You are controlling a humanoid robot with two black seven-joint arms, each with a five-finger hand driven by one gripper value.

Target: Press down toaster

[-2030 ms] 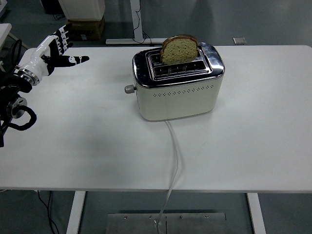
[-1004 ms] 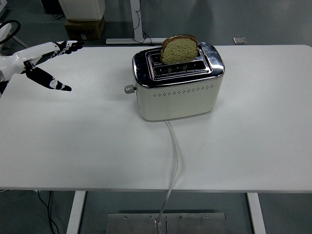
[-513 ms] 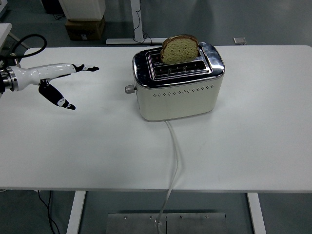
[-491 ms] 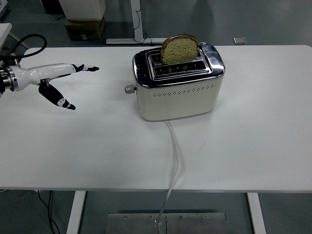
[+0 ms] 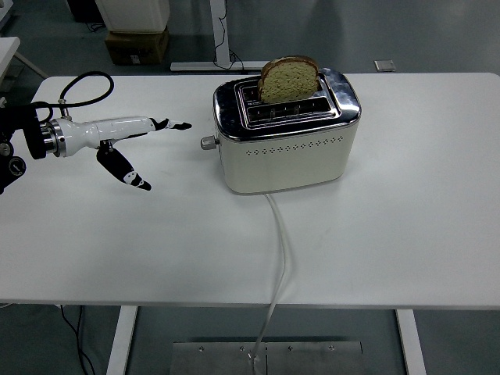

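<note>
Reaching in from the left, the left hand point(image 5: 117, 133) hangs over the white surface point(image 5: 406, 234) with its fingers point(image 5: 173, 125) stretched apart and holding nothing, tips near but short of the lever point(image 5: 207, 142). A slightly high or sideways approach could shove the toaster point(image 5: 285, 141) rather than depress the small knob, or slip off it. That toaster sits at centre-back of the surface, long axis running left-right, lever end facing the hand, cord point(image 5: 277, 250) trailing toward the near edge, bread slice point(image 5: 287, 78) standing proud in the rear slot.
</note>
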